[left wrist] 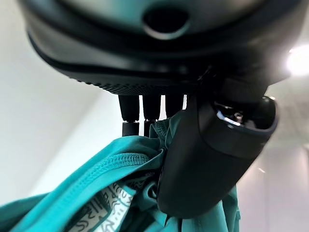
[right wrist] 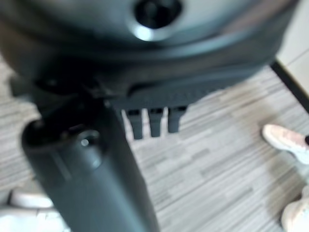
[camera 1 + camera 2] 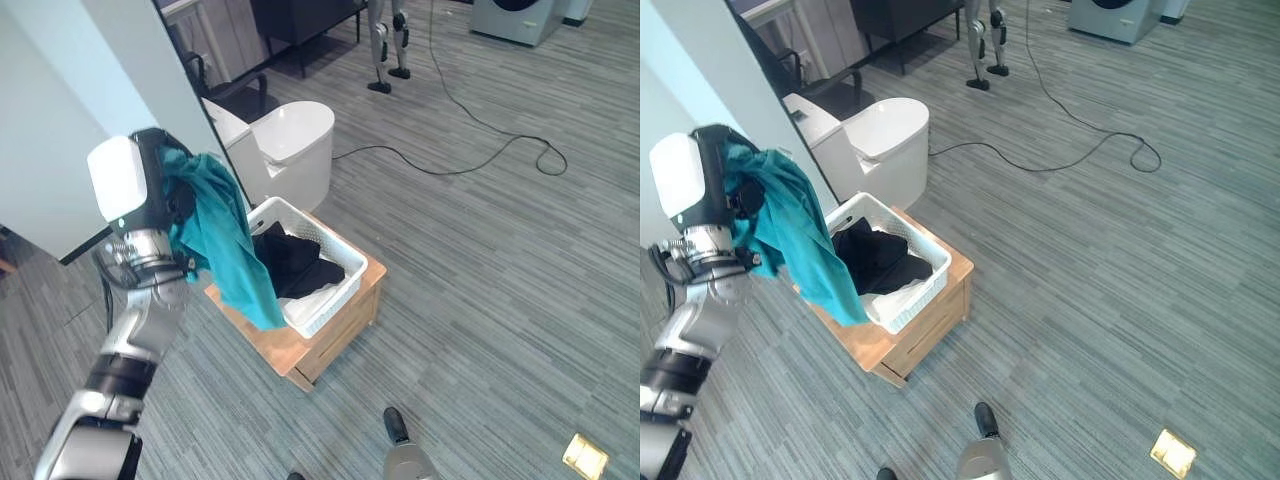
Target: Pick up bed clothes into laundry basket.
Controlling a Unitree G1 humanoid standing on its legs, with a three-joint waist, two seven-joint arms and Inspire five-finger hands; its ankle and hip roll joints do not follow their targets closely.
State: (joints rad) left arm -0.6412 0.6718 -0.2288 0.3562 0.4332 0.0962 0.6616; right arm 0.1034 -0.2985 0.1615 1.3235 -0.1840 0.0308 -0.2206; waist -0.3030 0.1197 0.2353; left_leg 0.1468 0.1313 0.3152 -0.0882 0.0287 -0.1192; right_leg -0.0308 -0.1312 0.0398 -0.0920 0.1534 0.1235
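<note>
I see a teal garment hanging in loose folds from the left hand, whose fingers and thumb are curled round its bunched top; a patterned inner lining shows at the seam in the left wrist view. Its lower end dangles over the near left rim of the white laundry basket. The basket is a slatted plastic tub sitting on a low wooden stand, and inside it I can see black clothes heaped on something white.
</note>
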